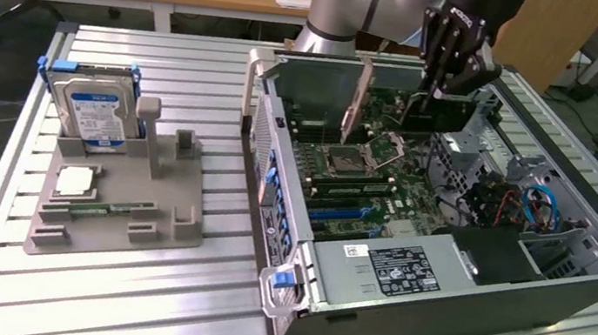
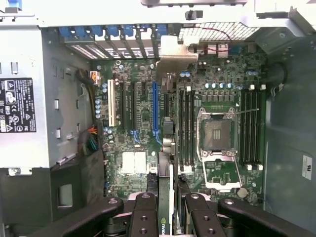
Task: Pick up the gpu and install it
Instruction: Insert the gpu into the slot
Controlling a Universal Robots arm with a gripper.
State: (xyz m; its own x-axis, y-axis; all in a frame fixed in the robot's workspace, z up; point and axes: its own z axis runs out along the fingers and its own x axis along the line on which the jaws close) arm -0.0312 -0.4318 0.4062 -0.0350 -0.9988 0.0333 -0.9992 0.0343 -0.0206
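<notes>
gpu [image 1: 429, 116]: held on edge under the claw, inside the open pc case [image 1: 433, 305], at 1 o'clock in the exterior view. the wrist view shows it edge-on [image 2: 168, 143], metal bracket toward the case's slotted rear wall.
claw [image 1: 441, 91]: clamped on the gpu's upper edge, a finger [image 2: 146, 210] on each face of the card [image 2: 169, 202].
motherboard [image 2: 133, 128]: directly beneath the card. the card's edge runs between the long blue slot [image 2: 155, 108] and the memory slots. i cannot tell whether it touches a slot.
cpu socket [image 1: 345, 161]: at 7 o'clock from the gpu in the exterior view.
power supply [image 1: 396, 269]: at 6 o'clock from the gpu.
hard drive [image 1: 96, 108]: upright on a grey holder [image 1: 115, 225], well apart at 9 o'clock.
table [image 1: 138, 312]: slotted aluminium, under the case and holder.
</notes>
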